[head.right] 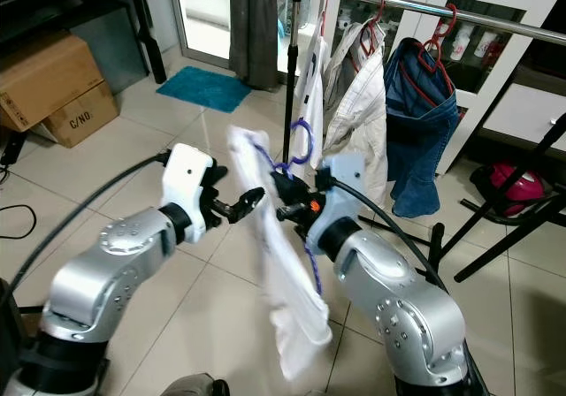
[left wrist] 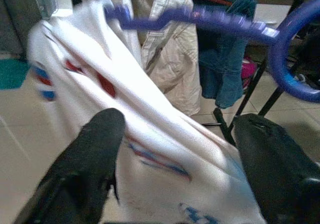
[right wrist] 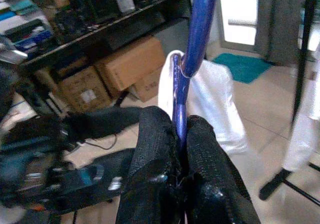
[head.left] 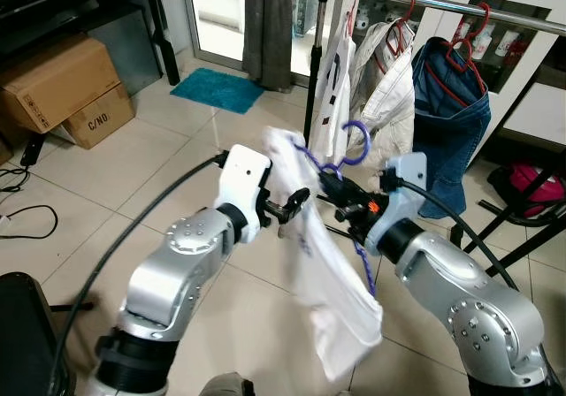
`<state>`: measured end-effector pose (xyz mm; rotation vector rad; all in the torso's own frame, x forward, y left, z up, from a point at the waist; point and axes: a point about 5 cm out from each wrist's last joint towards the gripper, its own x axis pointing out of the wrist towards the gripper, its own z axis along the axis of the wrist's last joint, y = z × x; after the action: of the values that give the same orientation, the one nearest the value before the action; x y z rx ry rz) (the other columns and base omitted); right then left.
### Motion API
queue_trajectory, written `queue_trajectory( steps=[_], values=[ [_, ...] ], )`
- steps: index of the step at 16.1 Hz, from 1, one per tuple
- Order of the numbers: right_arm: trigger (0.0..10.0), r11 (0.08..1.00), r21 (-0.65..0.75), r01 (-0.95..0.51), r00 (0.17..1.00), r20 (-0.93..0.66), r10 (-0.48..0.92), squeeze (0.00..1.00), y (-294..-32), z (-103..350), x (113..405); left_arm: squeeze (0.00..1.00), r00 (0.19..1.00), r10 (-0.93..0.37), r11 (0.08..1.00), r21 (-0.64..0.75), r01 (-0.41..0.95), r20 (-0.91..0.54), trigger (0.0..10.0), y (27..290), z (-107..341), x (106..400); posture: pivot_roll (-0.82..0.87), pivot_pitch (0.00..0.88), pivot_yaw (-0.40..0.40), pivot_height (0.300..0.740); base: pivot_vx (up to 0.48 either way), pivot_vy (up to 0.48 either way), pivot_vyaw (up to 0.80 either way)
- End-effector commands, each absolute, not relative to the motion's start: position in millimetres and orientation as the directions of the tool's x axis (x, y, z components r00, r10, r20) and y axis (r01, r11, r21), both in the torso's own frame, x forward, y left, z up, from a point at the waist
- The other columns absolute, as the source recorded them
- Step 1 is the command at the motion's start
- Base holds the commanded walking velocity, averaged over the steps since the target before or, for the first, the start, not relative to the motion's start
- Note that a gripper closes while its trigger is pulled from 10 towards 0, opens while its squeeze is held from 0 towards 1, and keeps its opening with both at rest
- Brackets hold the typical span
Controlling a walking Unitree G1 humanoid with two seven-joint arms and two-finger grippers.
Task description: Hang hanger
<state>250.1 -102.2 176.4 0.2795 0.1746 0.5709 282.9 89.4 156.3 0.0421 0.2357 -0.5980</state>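
Note:
A purple hanger point(head.left: 352, 144) carries a white shirt point(head.left: 323, 281) with red and blue marks that droops toward the floor. My right gripper point(right wrist: 181, 139) is shut on the hanger's neck, hook up. My left gripper point(head.left: 299, 203) is open beside the shirt's upper edge, its fingers point(left wrist: 95, 149) spread with the cloth between them and not touching it. Behind stands a metal clothes rail point(head.left: 460, 5) with a white shirt point(head.left: 332, 73), a cream jacket point(head.left: 385, 95) and jeans point(head.left: 451, 122) on red hangers.
Cardboard boxes point(head.left: 62, 87) sit under a dark shelf at the left. A teal mat point(head.left: 217, 88) lies by the door, with a grey curtain point(head.left: 267, 25) beside it. Black rack legs point(head.left: 513, 228) and a pink bag point(head.left: 531, 182) are at the right. Cables point(head.left: 26, 215) lie on the tiles.

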Motion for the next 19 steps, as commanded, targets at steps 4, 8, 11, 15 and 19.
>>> queue_trajectory(
  steps=[4,8,11,15,19],
  values=[
    [10.0,0.768,0.299,-0.565,0.802,-0.017,0.597,0.0,-100.7,187.4,251.4,0.0,0.819,-0.541,0.832,0.017,0.554,-0.192,0.0,85.4,163.7,294.5,0.02,0.039,-0.027,0.74,0.0,0.0,0.0],
    [10.0,0.768,0.305,-0.563,0.805,-0.007,0.593,0.0,-103.9,189.4,253.6,0.0,0.829,-0.525,0.844,0.005,0.536,-0.196,0.0,83.7,162.9,298.8,0.02,0.039,-0.026,0.74,0.0,0.0,0.0],
    [10.0,0.775,0.312,-0.55,0.815,-0.004,0.58,0.0,-107.7,189.6,255.7,0.0,0.842,-0.5,0.861,-0.006,0.509,-0.204,0.0,84.4,161.6,300.1,0.02,0.04,-0.027,0.74,0.0,0.0,0.0],
    [10.0,0.774,0.326,-0.543,0.822,0.014,0.57,0.0,-110.3,192.7,258.2,0.0,0.866,-0.444,0.894,-0.054,0.444,-0.23,0.0,89.5,154.7,303.4,0.01,0.039,-0.026,0.74,0.0,0.0,0.0],
    [10.0,0.771,0.331,-0.544,0.821,0.022,0.57,0.0,-111.5,194.0,257.5,0.0,0.864,-0.456,0.89,-0.112,0.441,-0.214,0.0,90.2,152.9,306.3,0.01,0.035,-0.027,0.74,0.0,0.0,0.0]
  ],
)
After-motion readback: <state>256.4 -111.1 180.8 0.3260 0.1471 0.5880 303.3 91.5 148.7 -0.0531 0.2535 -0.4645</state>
